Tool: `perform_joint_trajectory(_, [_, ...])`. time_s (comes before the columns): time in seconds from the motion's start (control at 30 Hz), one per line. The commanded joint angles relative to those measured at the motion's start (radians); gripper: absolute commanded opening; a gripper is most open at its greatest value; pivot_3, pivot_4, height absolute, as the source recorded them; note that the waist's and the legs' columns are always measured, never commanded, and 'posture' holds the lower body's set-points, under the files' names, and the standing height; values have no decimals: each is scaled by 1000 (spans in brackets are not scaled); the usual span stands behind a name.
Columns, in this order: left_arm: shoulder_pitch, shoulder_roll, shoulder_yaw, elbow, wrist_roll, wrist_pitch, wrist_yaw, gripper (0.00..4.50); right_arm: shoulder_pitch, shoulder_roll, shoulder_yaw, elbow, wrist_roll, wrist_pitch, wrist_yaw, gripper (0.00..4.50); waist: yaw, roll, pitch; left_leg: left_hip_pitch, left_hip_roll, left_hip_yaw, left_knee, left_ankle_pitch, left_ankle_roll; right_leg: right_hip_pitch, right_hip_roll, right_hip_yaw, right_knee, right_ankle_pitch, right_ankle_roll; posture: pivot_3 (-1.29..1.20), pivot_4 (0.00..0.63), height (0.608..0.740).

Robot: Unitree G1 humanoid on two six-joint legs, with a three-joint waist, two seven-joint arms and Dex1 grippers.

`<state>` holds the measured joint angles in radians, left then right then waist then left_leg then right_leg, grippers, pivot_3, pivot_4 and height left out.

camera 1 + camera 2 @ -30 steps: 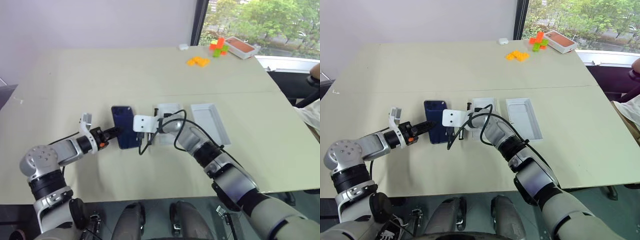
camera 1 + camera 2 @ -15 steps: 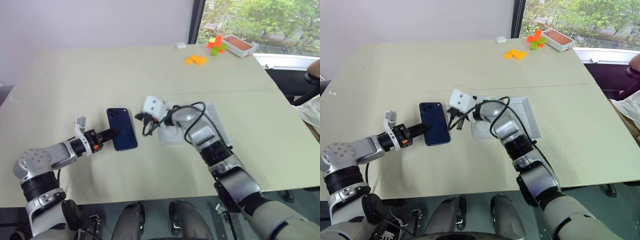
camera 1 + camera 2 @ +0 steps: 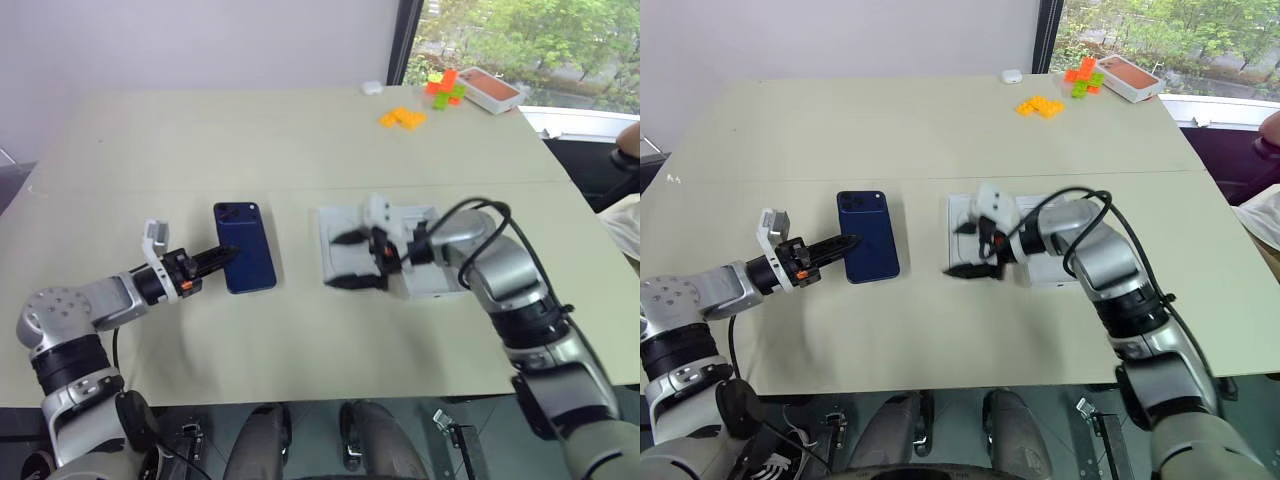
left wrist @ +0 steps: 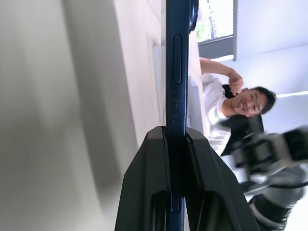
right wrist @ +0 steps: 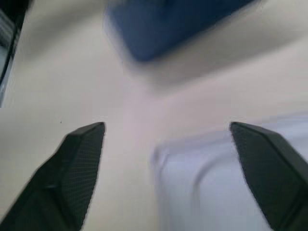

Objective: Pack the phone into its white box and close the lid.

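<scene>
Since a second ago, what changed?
The right end effector left the phone, swung right to the white insert and opened; it holds nothing. The left end effector stayed shut on the phone's near edge, phone held up off the table. Insert and white tray beside it unmoved.

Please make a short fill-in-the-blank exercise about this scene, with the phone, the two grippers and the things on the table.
1. The left gripper is shut on the edge of the ____.
2. The right gripper has its fingers ____.
3. The right gripper hangs above a ____ insert on the table.
4. The phone is dark ____.

Missing words: phone; open; white; blue
</scene>
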<state>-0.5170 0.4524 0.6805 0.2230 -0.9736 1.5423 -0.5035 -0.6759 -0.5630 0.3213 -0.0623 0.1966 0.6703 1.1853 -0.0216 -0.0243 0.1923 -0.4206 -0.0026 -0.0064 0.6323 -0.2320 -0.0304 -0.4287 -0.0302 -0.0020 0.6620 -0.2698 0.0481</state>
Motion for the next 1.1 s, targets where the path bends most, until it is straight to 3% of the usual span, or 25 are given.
perform_joint_trajectory(0.03, [-38, -3, 36, -10, -54, 10, 1, 0, 12, -53, 80, -17, -108, -117, -17, 4312, 5, 0, 0, 0, 0, 0, 0, 0, 0, 0, 0, 0, 0, 0, 0, 0, 150, 740])
perform_joint_trajectory(0.53, [-72, -32, 43, -38, -98, 46, 54, 0, 5, -73, 117, 87, -212, -281, -8, 4312, 9, 0, 0, -3, 0, -1, 10, 0, 1, 2, 1, -1, 3, 0, 0, 0, 150, 740])
perform_joint_trajectory(0.63, [-87, -47, 44, -38, -104, 46, 76, 0, 9, -66, 106, 92, -213, -279, -10, 3523, 9, 0, 0, -4, 0, -1, 14, -1, 2, 2, 1, -1, 4, 0, 0, 0, 150, 740])
perform_joint_trajectory(0.77, [-102, -60, 37, -45, -113, 51, 89, 0, 12, -62, 117, 108, -243, -300, -22, 1560, 10, -1, 0, -4, 0, -1, 15, -1, 2, 3, 1, -1, 5, 0, 0, 0, 150, 740])
perform_joint_trajectory(0.93, [-132, -91, 17, -43, -109, 30, 111, 0, 13, -40, 113, 72, -227, -261, -17, 1560, 9, -1, 0, -3, 0, -1, 16, -1, 2, 3, 1, -1, 5, 0, 0, 0, 150, 740])
perform_joint_trajectory(1.1, [-160, -130, -16, -18, -66, -12, 156, 0, -5, 19, 99, -40, -157, -93, -21, 1560, 7, -1, 0, -3, 0, -1, 16, -1, 2, 3, 1, -1, 6, 0, 1, 0, 150, 740])
